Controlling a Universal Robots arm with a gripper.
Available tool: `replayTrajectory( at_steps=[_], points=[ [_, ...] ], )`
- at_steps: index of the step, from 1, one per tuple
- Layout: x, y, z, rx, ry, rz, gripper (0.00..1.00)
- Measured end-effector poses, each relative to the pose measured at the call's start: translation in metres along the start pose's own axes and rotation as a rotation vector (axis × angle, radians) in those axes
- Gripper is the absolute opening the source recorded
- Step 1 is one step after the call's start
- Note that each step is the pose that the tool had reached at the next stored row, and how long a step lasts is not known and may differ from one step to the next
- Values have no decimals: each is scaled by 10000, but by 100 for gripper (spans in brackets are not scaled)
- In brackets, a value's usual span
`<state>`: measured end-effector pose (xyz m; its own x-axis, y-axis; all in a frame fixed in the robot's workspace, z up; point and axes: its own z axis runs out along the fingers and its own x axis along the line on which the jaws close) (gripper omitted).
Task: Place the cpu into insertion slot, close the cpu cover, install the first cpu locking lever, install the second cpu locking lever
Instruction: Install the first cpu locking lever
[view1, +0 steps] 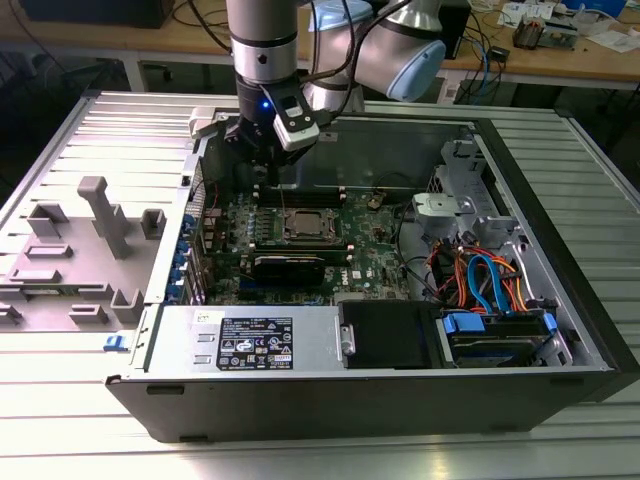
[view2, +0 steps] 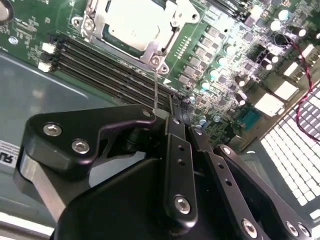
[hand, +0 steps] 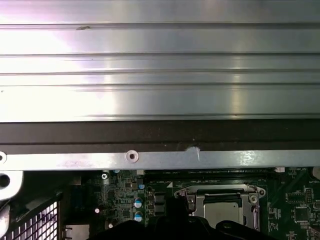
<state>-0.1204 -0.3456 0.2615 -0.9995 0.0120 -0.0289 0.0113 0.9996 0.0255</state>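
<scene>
The cpu (view2: 132, 22) lies flat in the insertion slot (view2: 90, 22) on the green board, its silver top showing through the window of the cpu cover (view2: 170, 35), which lies down over it. A thin wire locking lever (view2: 155, 85) runs from the slot's corner to my gripper (view2: 175, 112). The fingers look shut; I cannot tell whether they pinch the lever. In the exterior view the gripper (view1: 268, 178) hangs inside the case just beyond the cpu (view1: 305, 226), towards the view's left. The first wrist view shows the cpu (hand: 223, 212) under the cover (hand: 220, 191).
The open computer case (view1: 560, 260) lies on a ribbed metal table. Long black memory slots (view2: 110, 62) lie between the slot and the gripper. A black card (view1: 290, 266), a power supply (view1: 250, 340), coloured cables (view1: 480, 275) and a grey fixture tray (view1: 90, 240) are nearby.
</scene>
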Motion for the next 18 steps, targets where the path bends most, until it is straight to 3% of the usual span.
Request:
replayTrajectory(
  at_steps=[9,15,18],
  points=[
    [-154,6,22,0,1,-32,11],
    [-272,20,71,-9,8,-302,11],
    [-291,29,79,-10,7,-301,11]
  ],
)
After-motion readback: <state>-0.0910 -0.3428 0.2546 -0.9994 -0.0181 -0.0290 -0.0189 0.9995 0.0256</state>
